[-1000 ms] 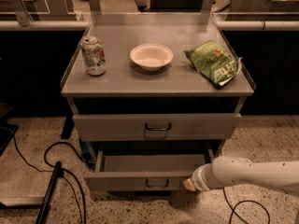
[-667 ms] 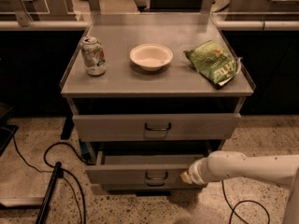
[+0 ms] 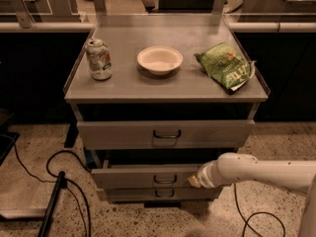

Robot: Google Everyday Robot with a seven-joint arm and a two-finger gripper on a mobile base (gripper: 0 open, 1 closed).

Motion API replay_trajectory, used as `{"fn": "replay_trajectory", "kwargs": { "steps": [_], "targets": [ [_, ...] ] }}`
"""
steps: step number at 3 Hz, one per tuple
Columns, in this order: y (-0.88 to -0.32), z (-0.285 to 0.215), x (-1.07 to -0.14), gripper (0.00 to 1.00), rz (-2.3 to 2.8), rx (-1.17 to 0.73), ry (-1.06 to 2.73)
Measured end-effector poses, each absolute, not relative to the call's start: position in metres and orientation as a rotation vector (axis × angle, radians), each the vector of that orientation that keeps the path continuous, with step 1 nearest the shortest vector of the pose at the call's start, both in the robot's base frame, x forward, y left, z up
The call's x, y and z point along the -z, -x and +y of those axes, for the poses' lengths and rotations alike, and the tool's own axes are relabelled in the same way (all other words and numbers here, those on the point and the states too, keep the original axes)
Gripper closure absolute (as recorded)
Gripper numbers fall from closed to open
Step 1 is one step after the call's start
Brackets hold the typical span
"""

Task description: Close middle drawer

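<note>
The middle drawer (image 3: 128, 177) is a low grey front with a small dark loop handle (image 3: 164, 179). It stands only slightly out from the cabinet, with a dark gap above it and almost none of its tray floor showing. My gripper (image 3: 194, 181) is at the end of the white arm (image 3: 256, 171) that reaches in from the right. Its tip is against the drawer front, just right of the handle.
The top drawer (image 3: 113, 134) sits above and the bottom drawer front (image 3: 133, 195) below. On the cabinet top stand a can (image 3: 98, 59), a white bowl (image 3: 159, 59) and a green chip bag (image 3: 224, 66). Black cables (image 3: 64, 181) lie on the floor at left.
The middle drawer has slid in from well open to nearly shut. My gripper and arm have moved left and towards the cabinet with its front.
</note>
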State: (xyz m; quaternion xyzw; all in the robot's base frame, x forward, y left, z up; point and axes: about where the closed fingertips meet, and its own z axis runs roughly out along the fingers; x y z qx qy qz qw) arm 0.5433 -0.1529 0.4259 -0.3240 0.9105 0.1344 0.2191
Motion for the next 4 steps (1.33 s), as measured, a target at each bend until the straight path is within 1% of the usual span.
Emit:
{"fn": "replay_trajectory", "kwargs": {
  "steps": [2,3,4],
  "targets": [
    [-0.5433,-0.1528,-0.4258,0.13,2.519,-0.372,0.897],
    [-0.5432,-0.1528,-0.4258,0.00,2.519,-0.372,0.897],
    [-0.5432,-0.1528,-0.4258,0.00,2.519,-0.372,0.897]
  ]
}}
